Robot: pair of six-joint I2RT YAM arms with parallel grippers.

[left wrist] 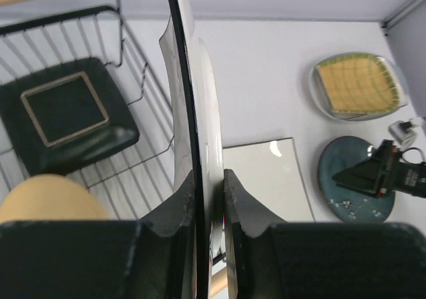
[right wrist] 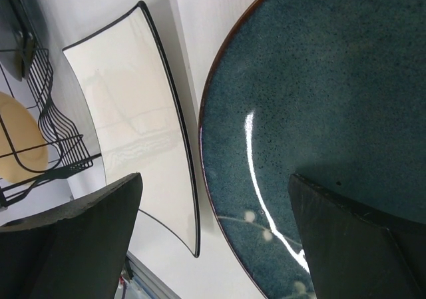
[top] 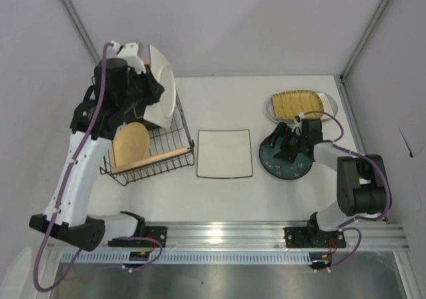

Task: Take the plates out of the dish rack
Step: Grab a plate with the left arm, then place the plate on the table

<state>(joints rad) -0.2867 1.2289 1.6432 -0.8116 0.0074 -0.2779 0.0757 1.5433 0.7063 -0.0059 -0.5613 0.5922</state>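
Noted surface point(top: 226, 99) with dish rack point(top: 180, 139) at left, tan plate point(top: 131, 144) and black square plate point(left wrist: 63, 112) inside. Logged white round plate point(top: 162, 86) raised on edge above rack's far side, clamped in left hand point(left wrist: 209, 192). Found right hand point(top: 287, 146) spread apart over speckled teal plate point(top: 286, 167) lying on surface.

the top view looks steeply down from above the near edge over the whole table point(top: 226, 106). the left wrist view hangs above the dish rack point(left wrist: 126, 52) at left, looking down and rightward. the right wrist view, close over the teal round plate point(right wrist: 319, 99), faces left. all share the white square plate point(top: 224, 153).
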